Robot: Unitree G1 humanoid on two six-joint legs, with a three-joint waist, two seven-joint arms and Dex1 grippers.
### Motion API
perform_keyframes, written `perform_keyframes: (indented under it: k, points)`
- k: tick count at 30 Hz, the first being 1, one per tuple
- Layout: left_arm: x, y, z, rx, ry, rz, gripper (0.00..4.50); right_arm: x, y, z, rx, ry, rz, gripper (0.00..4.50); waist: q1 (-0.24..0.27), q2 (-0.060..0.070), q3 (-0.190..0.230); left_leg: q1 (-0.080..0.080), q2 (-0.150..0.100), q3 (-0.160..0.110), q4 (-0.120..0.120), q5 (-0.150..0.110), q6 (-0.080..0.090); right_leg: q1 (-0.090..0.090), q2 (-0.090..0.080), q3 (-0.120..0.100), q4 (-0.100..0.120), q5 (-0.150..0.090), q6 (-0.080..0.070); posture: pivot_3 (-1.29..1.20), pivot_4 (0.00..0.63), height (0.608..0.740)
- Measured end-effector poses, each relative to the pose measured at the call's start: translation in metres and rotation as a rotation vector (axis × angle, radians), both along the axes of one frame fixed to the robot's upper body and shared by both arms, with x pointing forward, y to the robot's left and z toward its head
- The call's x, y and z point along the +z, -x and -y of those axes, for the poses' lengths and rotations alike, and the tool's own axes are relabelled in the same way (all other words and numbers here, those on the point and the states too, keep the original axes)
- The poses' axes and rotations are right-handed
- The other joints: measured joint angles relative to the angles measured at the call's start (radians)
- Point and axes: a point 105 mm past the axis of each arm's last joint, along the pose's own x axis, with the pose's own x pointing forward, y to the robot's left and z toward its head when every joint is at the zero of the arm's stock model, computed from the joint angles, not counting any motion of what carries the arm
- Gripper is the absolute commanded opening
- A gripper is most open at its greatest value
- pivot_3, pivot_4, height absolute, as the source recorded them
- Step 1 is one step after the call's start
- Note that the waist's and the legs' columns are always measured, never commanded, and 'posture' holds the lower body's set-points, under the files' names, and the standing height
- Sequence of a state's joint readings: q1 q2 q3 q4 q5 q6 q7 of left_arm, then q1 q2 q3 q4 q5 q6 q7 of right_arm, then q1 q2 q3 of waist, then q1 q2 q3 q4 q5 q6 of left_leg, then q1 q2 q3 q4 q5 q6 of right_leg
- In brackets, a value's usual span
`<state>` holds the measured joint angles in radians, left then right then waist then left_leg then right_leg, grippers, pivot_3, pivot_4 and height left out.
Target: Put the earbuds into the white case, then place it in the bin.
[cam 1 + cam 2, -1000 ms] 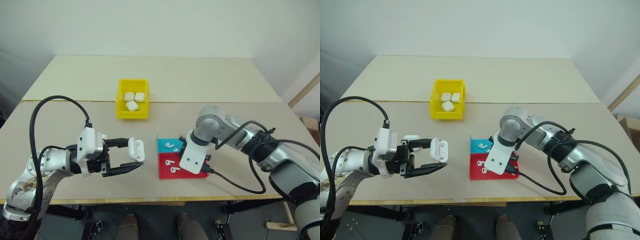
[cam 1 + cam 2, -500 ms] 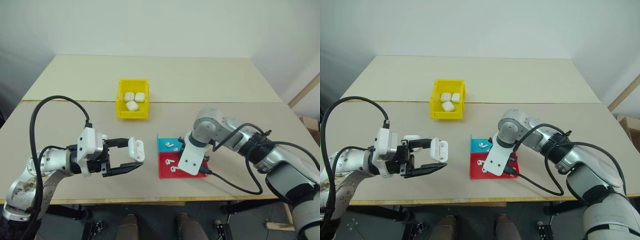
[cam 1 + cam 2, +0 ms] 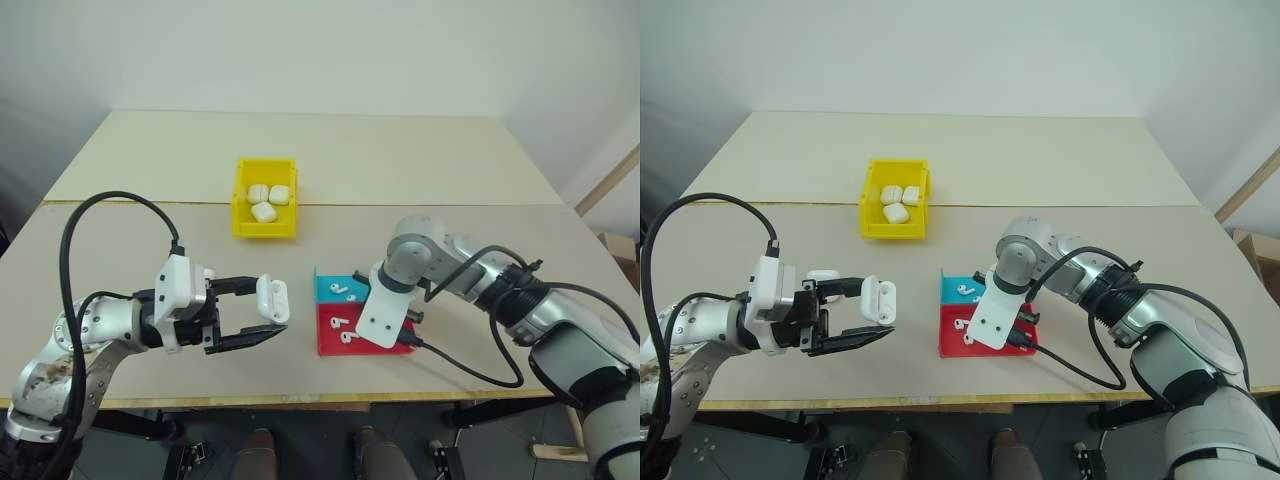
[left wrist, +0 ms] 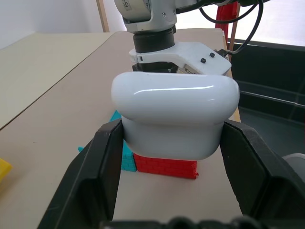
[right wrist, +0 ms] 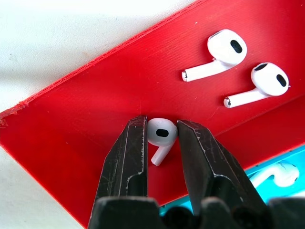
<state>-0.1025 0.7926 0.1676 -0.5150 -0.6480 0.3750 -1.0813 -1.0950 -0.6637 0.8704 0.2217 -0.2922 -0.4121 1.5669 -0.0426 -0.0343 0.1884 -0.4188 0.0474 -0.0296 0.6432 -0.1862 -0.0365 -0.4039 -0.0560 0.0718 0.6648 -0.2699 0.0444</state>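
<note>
1. Presently, left gripper (image 3: 268, 312): fingers clamped on the white case (image 3: 270, 297), held above the table (image 3: 420, 160), lid open; the case's underside is hidden between the fingers.
2. Right gripper (image 5: 161, 136): pointing straight down over the red tray (image 5: 95, 114), fingers pinched on one earbud (image 5: 160, 134); in the head views its fingertips are hidden behind the wrist plate.
3. Two more earbuds (image 5: 217, 55) lie in the red tray, at 8 o'clock from the pinched one.
4. Blue tray (image 3: 329, 289), adjoining the red: contents partly cut off.
5. Bin (image 3: 265, 212), at 12 o'clock from the held case: holds three white cases.

Glossy white plastic case (image 4: 175, 119); ridged matt red tray (image 5: 95, 100).
</note>
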Motion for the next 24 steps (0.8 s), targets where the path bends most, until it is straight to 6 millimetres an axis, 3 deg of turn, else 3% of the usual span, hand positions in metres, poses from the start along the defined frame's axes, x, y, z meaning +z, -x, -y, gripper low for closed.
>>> perform_keyframes:
  k: [15,21,24]
  points:
    - [-0.001,0.000,0.001,0.000,0.002,-0.005,2.80,0.006,0.003,0.004,-0.017,-0.022,-0.011,1.21,0.001,0.001,0.000,0.000,0.000,0.000,0.000,0.000,0.000,0.000,0.000,0.000,0.000,0.000,0.000,0.00,0.150,0.740]
    - [0.002,0.000,0.004,-0.016,0.036,0.004,2.80,0.057,0.024,0.004,-0.151,-0.297,-0.130,1.21,0.006,0.002,0.002,-0.001,0.000,-0.001,0.000,0.000,0.000,0.000,0.000,0.000,0.000,0.000,0.000,0.00,0.150,0.740]
    - [0.008,0.001,0.007,-0.040,0.078,0.010,2.80,0.084,0.032,0.012,-0.277,-0.533,-0.253,1.21,0.009,0.002,0.001,-0.001,0.000,-0.001,0.000,0.000,0.000,0.001,0.000,-0.001,-0.001,0.000,0.000,0.00,0.150,0.740]
